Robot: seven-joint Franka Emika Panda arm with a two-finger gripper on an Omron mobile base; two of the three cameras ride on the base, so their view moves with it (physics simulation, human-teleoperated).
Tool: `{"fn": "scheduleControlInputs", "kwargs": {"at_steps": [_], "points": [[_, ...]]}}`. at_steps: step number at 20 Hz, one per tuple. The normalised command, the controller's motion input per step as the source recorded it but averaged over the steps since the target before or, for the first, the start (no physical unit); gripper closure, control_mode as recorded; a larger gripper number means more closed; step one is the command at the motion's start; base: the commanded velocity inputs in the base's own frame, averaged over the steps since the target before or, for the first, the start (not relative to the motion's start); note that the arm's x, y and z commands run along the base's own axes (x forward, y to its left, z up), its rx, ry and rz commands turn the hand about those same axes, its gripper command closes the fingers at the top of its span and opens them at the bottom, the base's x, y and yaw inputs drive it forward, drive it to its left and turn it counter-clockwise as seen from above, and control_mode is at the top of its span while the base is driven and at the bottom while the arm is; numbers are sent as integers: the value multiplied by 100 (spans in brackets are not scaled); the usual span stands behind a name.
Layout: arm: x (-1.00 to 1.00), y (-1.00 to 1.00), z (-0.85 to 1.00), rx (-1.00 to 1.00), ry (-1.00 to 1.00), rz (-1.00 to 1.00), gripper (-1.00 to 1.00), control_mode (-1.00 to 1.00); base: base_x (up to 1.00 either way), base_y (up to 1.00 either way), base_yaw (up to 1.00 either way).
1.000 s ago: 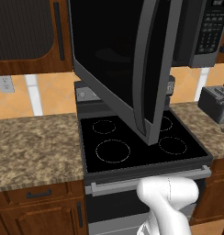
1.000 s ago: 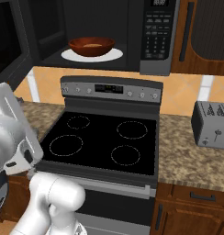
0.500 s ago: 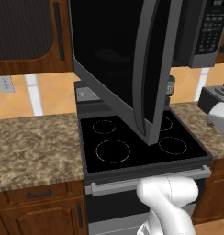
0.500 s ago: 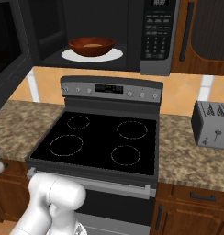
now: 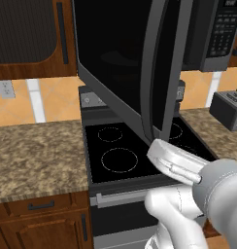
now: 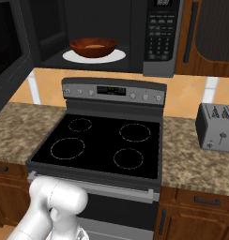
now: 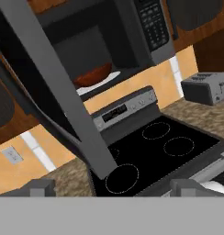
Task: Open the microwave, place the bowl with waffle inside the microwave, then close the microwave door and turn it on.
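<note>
The microwave (image 6: 135, 28) hangs over the stove with its cavity open. Inside, the reddish-brown bowl (image 6: 94, 48) rests on a white turntable plate (image 6: 117, 56), and the tan waffle (image 6: 93, 45) lies in the bowl. The microwave door (image 5: 115, 58) stands swung far out to the left, its grey bar handle (image 5: 158, 73) on the near edge. In the hand view my gripper (image 7: 113, 189) is open and holds nothing. It sits low in front of the door's edge (image 7: 54, 92) and looks up at the bowl (image 7: 93, 75). The keypad (image 6: 162, 33) is on the microwave's right.
Below lies a black glass stove (image 6: 102, 140) with a control strip (image 6: 111, 90). A grey toaster (image 6: 215, 126) stands on the granite counter (image 6: 191, 159) to the right. Wooden cabinets (image 5: 28, 34) flank the microwave. My white forearm (image 5: 181, 165) crosses in front of the stove.
My arm has left the left edge of the right base view and swung into the lower right of the left base view. Bowl, door and stove have not moved.
</note>
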Motion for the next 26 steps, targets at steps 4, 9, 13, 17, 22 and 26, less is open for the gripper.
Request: {"fn": "scheduleControlInputs", "kwargs": {"at_steps": [4,9,13,17,22,26], "points": [[31,19,0,-6,0,-3,-100,-100,0,0,0],[65,50,0,-3,0,-17,-100,-100,0,0,0],[19,99,0,-22,-2,-29,-100,-100,0,0,0],[72,31,0,-3,3,-19,-100,-100,0,0,0],[82,11,0,0,2,-8,-100,-100,0,0,0],[92,7,0,0,0,-7,-100,-100,0,0,0]]}}
